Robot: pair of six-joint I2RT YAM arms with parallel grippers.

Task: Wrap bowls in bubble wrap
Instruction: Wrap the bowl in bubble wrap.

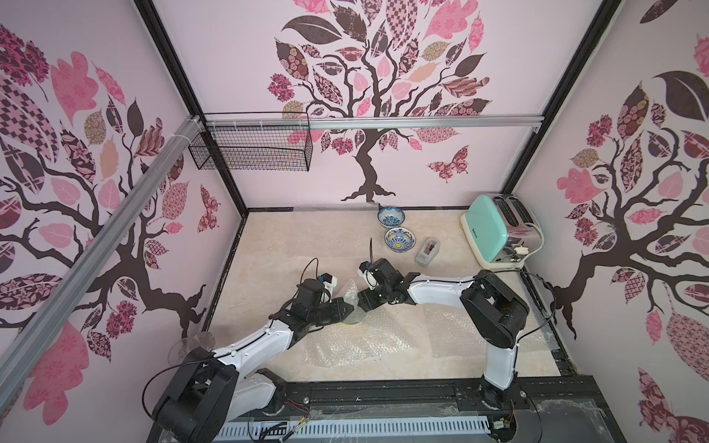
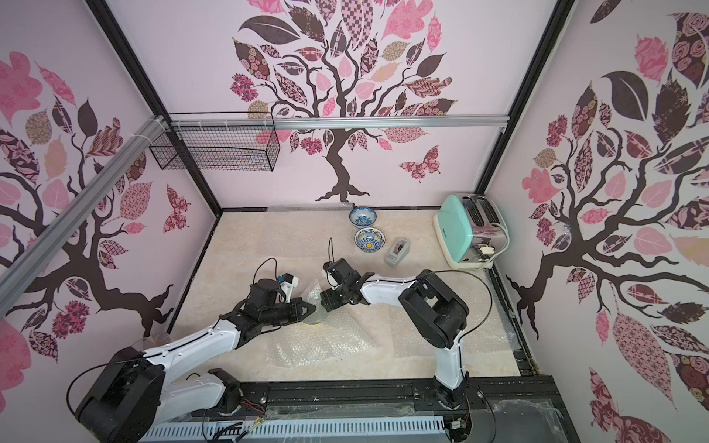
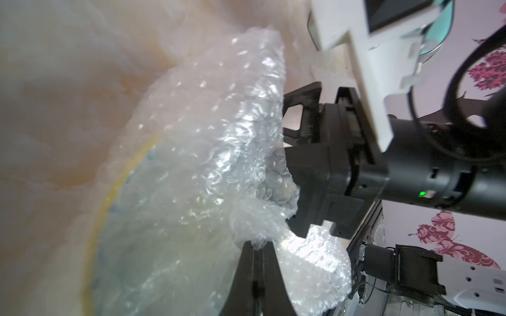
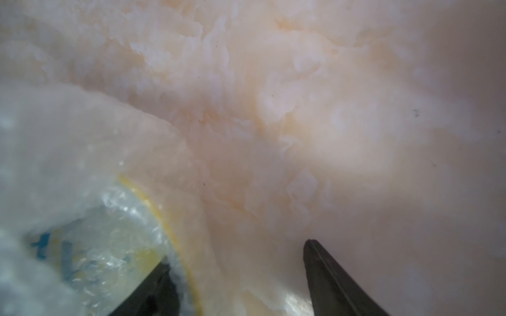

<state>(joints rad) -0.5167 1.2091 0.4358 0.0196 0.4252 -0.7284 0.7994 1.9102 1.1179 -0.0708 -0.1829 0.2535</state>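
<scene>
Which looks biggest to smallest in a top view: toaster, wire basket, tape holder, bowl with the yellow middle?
1. wire basket, though it hangs nearer the camera, which may flatter it.
2. toaster.
3. bowl with the yellow middle.
4. tape holder.

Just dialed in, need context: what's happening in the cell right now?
The left gripper is shut on a bunched fold of bubble wrap, holding it up over the yellow-rimmed bowl, which sits on the sheet. The right gripper is open close beside that bowl and holds nothing. At the back, a blue-and-white bowl and a blue-and-yellow bowl stand unwrapped near the tape dispenser.
</scene>
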